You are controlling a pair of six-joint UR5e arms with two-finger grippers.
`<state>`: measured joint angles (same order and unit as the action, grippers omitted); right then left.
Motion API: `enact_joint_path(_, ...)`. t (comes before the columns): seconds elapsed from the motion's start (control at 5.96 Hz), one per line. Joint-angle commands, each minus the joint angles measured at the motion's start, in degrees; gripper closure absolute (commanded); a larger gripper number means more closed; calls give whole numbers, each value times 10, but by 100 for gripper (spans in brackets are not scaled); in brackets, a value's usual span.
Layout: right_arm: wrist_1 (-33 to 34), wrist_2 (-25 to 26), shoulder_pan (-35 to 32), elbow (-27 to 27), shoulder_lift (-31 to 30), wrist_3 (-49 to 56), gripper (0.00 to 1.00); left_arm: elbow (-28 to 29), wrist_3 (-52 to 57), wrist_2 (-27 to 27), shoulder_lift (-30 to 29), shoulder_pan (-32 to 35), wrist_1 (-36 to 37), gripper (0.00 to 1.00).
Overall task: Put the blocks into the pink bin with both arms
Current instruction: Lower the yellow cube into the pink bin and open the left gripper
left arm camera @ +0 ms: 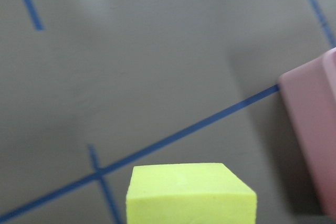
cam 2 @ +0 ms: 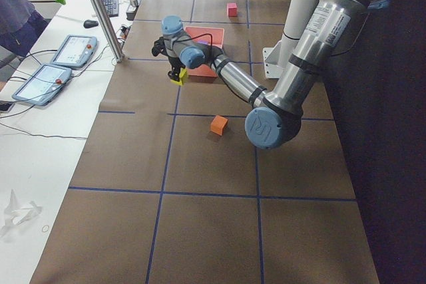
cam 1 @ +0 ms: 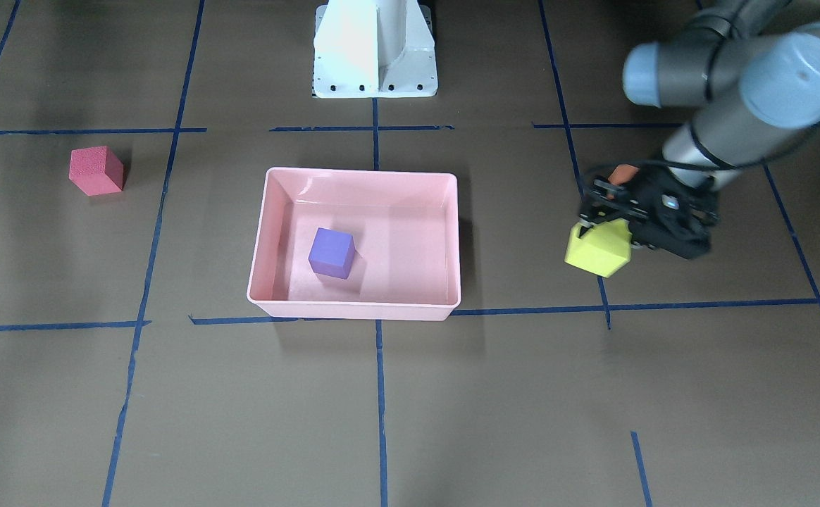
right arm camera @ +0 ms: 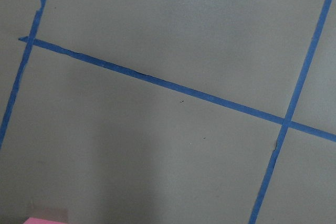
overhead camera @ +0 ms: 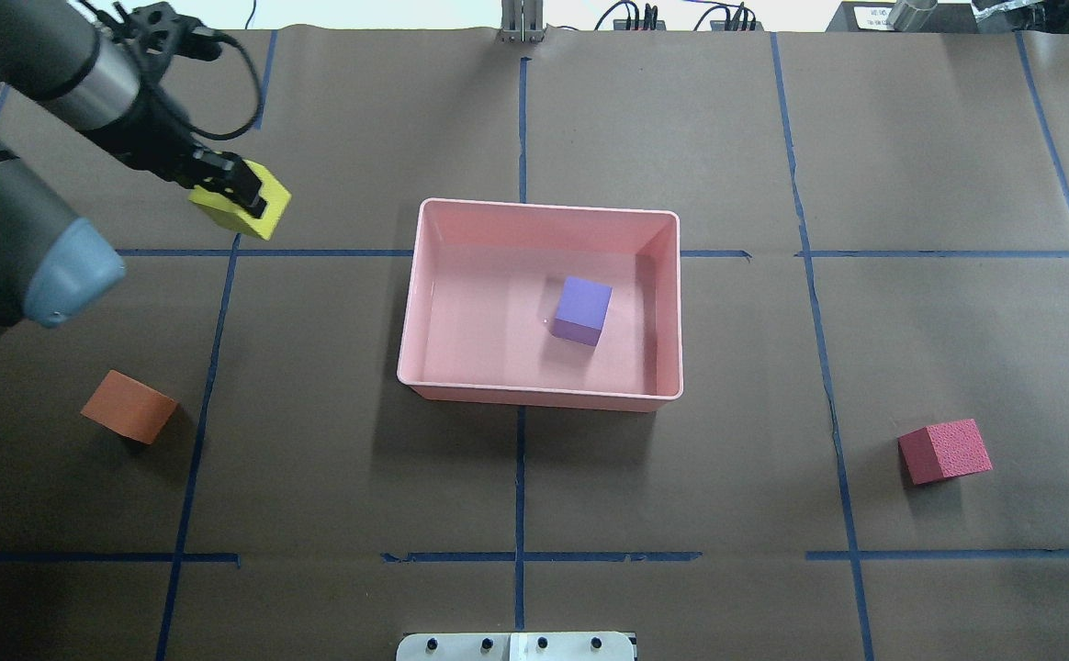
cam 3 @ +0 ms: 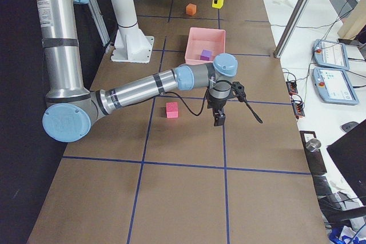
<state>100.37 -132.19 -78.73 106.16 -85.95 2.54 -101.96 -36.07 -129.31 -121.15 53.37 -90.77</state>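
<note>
Yellow-green block (left arm camera: 191, 195) tight in left gripper (overhead camera: 239, 188), pink bin (overhead camera: 548, 207) aside, orange block (overhead camera: 129, 406) near; right gripper (cam 3: 219, 119) empty, open or closed unreadable.

Brown paper tabletop (overhead camera: 957, 138) w/ blue tape grid (overhead camera: 519, 477) (white side desk (cam 2: 40, 164)).

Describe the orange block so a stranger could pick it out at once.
Find the central pink bin, then look toward the robot's left, nearer its base. The orange block lies alone on the brown paper there; its only neighbour, the yellow-green block, is held in the left claw.
</note>
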Motion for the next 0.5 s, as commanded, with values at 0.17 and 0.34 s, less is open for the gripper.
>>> enact_joint_path(0.17, -6, 0, 2, 17, -6, -36, 0, 50, -241, 159, -197, -171, 110, 45)
enact_joint_path(0.34, -9, 0, 21, 37, -7, -82, 0, 61, -257, 160, -209, -173, 110, 0)
